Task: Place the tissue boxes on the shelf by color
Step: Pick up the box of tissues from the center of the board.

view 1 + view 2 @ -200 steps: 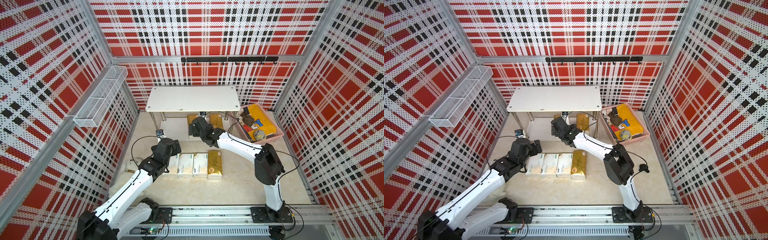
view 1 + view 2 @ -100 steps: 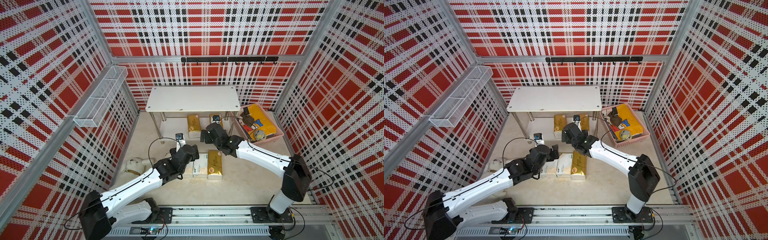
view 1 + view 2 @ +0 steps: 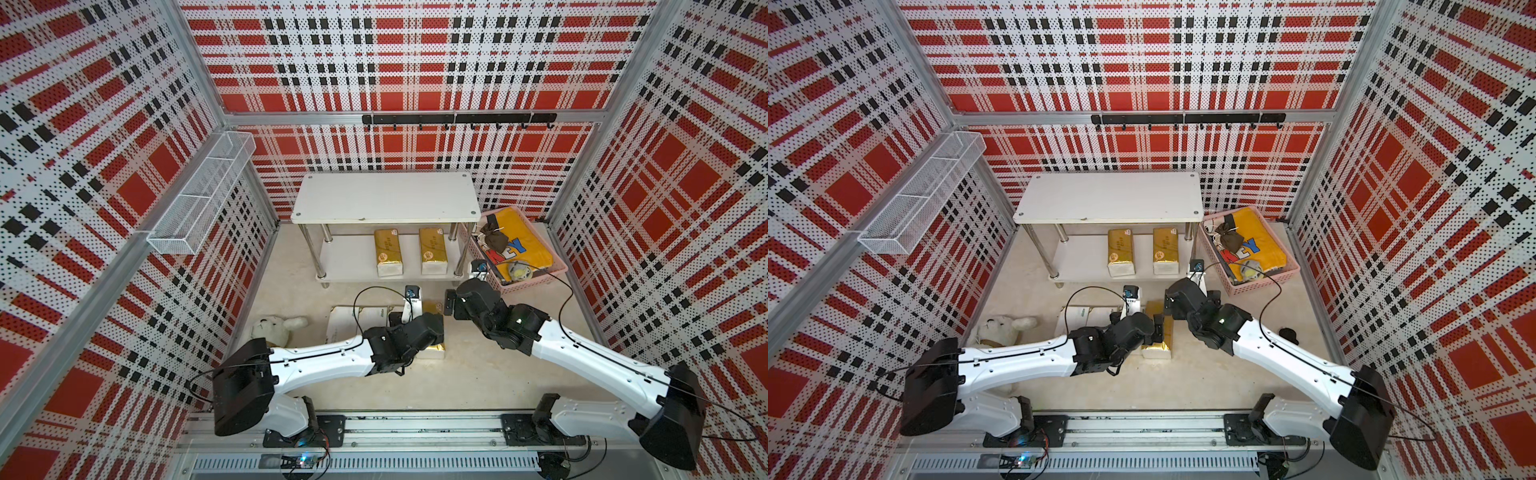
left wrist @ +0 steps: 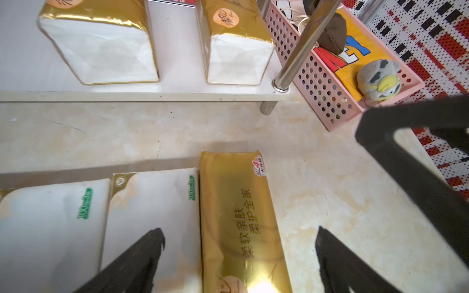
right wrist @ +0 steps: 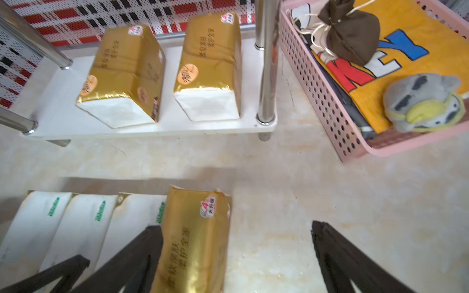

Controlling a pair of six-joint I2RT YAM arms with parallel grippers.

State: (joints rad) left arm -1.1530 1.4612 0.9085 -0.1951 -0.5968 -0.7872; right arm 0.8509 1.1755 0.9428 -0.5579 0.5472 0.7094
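The shelf (image 3: 384, 199) holds two gold tissue boxes (image 3: 387, 257) (image 3: 433, 255) side by side on its lower board. On the floor in front lie three white tissue boxes (image 5: 38, 223) (image 5: 83, 228) (image 5: 132, 220) in a row, with a third gold one (image 4: 236, 215) at their right end. My left gripper (image 4: 239, 229) hovers open over this gold pack, its jaws on either side and apart from it. My right gripper (image 5: 233, 225) is open above the pack's far end (image 3: 1154, 308), nothing held.
A pink basket (image 3: 536, 278) with a yellow cloth, a brown pouch and a grey plush stands right of the shelf. A white plush toy (image 3: 274, 328) lies on the floor at left. A wire mesh basket (image 3: 199, 195) hangs on the left wall.
My right gripper has drawn back from the shelf's lower board to the floor gold pack. My left arm has swung right from the white packs to over that gold pack. Both stay open.
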